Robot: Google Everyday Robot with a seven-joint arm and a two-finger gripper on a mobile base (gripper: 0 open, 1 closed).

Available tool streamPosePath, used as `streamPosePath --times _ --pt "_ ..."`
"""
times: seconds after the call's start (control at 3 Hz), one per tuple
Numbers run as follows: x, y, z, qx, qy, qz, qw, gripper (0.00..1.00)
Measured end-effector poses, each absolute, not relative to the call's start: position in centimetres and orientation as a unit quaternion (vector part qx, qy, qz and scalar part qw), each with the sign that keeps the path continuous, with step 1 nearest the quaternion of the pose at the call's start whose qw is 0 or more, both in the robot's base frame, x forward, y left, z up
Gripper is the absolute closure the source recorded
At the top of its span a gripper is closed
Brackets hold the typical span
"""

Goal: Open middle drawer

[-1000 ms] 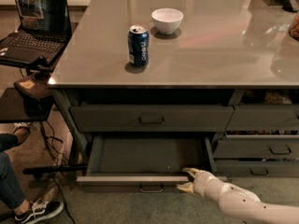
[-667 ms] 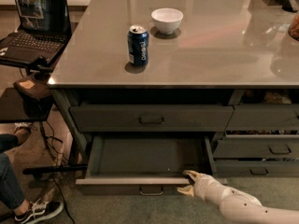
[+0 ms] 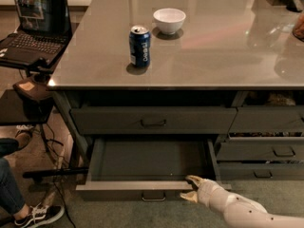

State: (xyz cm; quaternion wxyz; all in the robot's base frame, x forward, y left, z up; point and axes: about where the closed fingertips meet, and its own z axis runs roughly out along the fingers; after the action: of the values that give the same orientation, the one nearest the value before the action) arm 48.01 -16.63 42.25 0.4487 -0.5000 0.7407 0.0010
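Middle drawer (image 3: 152,161) edges slightly further out.
Hand (image 3: 190,188) at its front's right end, fingers spread above and below the edge.

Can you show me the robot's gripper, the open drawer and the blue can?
gripper (image 3: 191,188), camera view, its tip by the drawer front.
middle drawer (image 3: 152,161), camera view, bare grey floor inside.
blue can (image 3: 139,46), camera view, its side.
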Motion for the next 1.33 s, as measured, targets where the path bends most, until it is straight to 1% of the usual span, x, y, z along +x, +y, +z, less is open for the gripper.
streamPosePath --times 1.0,1.33 --pt "46.6 -16.7 42.4 -0.496 0.742 0.002 0.45 1.0" --pt "45.1 -16.8 42.1 -0.491 0.745 0.003 0.451 1.0"
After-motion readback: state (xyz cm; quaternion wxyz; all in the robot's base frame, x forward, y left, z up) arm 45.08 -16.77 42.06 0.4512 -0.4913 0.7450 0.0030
